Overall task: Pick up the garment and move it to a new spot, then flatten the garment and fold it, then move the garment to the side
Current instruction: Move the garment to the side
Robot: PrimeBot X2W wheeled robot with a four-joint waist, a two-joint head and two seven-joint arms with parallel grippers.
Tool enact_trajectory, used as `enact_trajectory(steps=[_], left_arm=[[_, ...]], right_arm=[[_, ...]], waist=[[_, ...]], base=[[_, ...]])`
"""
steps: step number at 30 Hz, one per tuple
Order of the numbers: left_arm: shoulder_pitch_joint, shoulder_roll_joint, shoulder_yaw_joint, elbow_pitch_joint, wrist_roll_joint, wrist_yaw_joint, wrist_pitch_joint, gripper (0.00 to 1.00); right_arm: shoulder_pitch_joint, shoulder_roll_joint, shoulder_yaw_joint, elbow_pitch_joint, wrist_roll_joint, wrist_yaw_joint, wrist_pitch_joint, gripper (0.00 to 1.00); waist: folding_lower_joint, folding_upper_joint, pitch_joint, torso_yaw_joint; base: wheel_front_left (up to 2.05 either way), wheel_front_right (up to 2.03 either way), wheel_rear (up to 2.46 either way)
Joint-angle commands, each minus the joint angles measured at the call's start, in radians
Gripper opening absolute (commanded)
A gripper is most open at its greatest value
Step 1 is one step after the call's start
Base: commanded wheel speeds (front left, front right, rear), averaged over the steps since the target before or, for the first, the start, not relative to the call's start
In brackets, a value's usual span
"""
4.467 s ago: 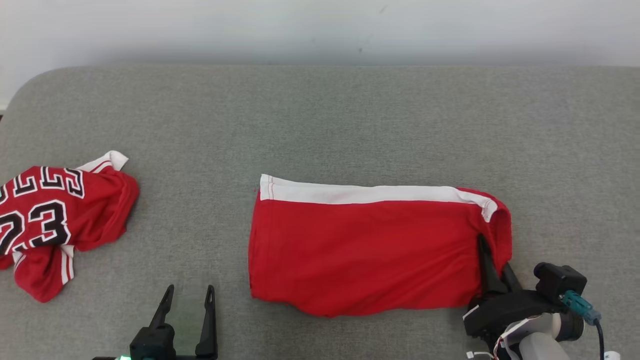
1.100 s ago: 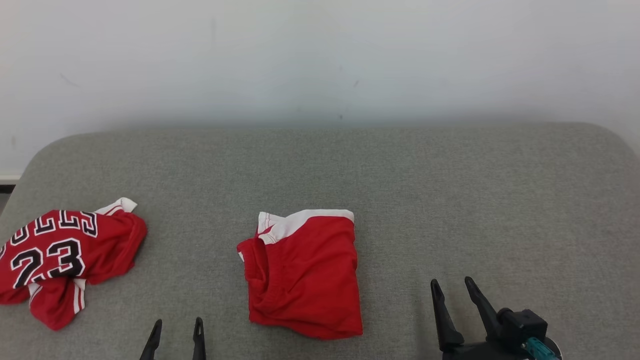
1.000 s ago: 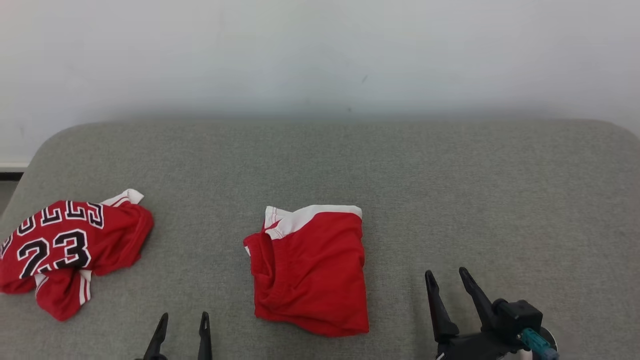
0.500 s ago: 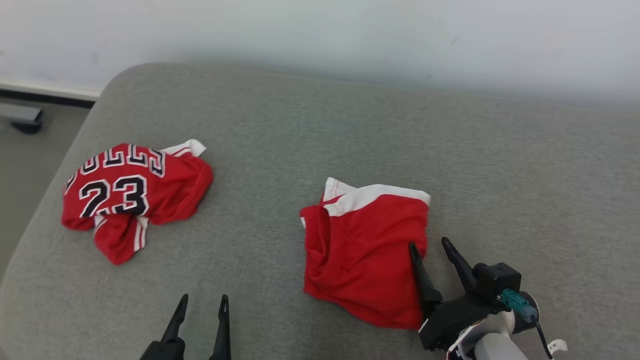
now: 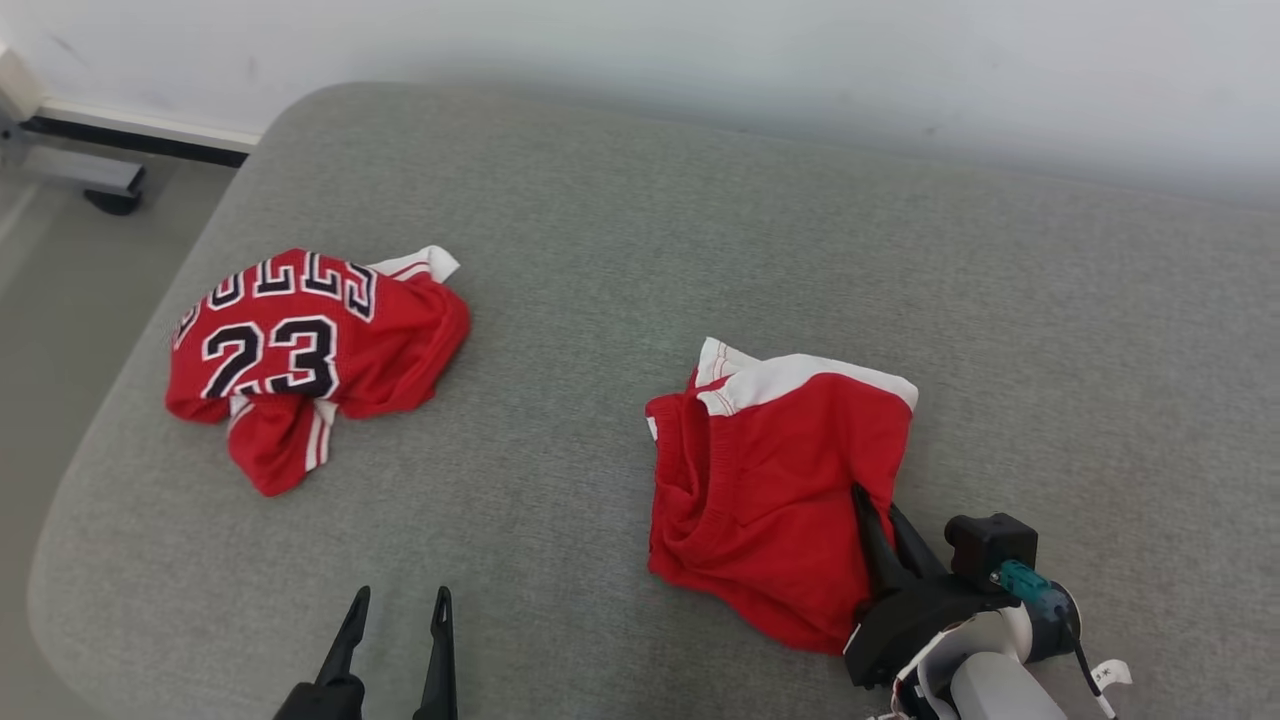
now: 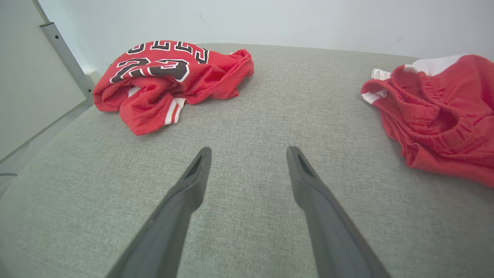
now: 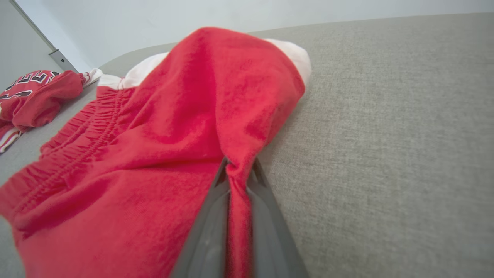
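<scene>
The garment (image 5: 300,350), a red jersey with a black "23" and striped trim, lies crumpled at the left of the grey cushion; it also shows as the jersey (image 6: 170,77) and at the edge of the right wrist view (image 7: 27,96). A separate pair of folded red shorts (image 5: 780,470) with a white band lies in the middle. My right gripper (image 5: 875,505) is shut on a pinched ridge of the shorts' right edge (image 7: 239,166). My left gripper (image 5: 400,597) stands open over bare cushion (image 6: 249,150), between the jersey and the shorts (image 6: 436,112).
The grey cushion (image 5: 640,200) has a rounded left edge that drops to the floor (image 5: 60,300). A pale wall runs along its far side. A metal stand foot (image 5: 100,185) sits on the floor at the upper left.
My right gripper, open astride the shorts' right edge half a second ago, has closed on that edge. The head camera has swung, shifting the whole picture. The left gripper stays open.
</scene>
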Motion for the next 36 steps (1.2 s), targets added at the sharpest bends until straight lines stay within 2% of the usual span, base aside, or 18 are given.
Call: enact_trajectory(steps=[1,5,6,18,23,30,36], left_arm=[[0.007,-0.001,0.008,-0.003,0.011,-0.007,-0.003,1.0],[-0.002,-0.001,0.02,-0.005,0.027,-0.021,-0.003,1.0],[-0.002,-0.001,0.02,-0.005,0.027,-0.021,-0.003,1.0],[-0.061,0.0,0.011,-0.008,0.065,-0.058,-0.003,1.0],[-0.084,0.0,0.007,-0.005,0.075,-0.068,-0.003,1.0],[-0.108,0.001,-0.009,-0.012,0.087,-0.082,-0.003,1.0],[-0.13,0.002,-0.032,0.002,0.102,-0.092,-0.003,1.0]], right_arm=[[0.013,-0.004,-0.01,-0.009,0.013,0.0,0.0,0.0],[0.031,-0.002,-0.005,-0.028,0.024,0.0,0.0,0.0],[0.031,-0.002,-0.005,-0.028,0.024,0.0,0.0,0.0],[0.051,-0.001,0.004,-0.079,0.057,0.0,0.0,0.0],[0.055,0.0,0.017,-0.089,0.078,0.0,0.0,0.0],[0.059,0.0,0.032,-0.106,0.106,0.0,0.0,0.0],[0.036,0.0,0.035,-0.117,0.078,0.0,0.0,0.0]], waist=[[-0.0001,0.0,-0.016,-0.073],[-0.0001,0.0,-0.027,-0.185],[-0.0001,0.0,-0.027,-0.185],[-0.0001,0.0,-0.01,-0.584],[-0.0001,0.0,0.008,-0.709],[-0.0001,0.0,0.039,-0.798],[-0.0001,0.0,0.077,-0.786]], base=[[0.0,0.0,0.0],[0.0,0.0,0.0],[0.0,0.0,0.0],[0.0,0.0,0.0],[0.0,0.0,0.0],[0.0,0.0,0.0],[0.0,0.0,0.0]])
